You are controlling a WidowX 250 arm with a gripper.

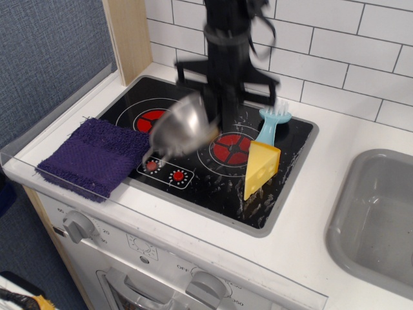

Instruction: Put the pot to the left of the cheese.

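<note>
The shiny steel pot (182,124) hangs tilted above the black stovetop (213,161), between the two red burners, blurred by motion. My black gripper (218,120) comes down from above and is shut on the pot's right rim. The yellow cheese wedge (261,168) stands on the stovetop to the right of the pot, a short gap apart.
A light blue brush with white bristles lies behind the cheese. A purple cloth (95,157) lies at the stove's left edge. A grey sink (381,213) is at the right. A wooden panel (129,39) and white tiled wall stand behind.
</note>
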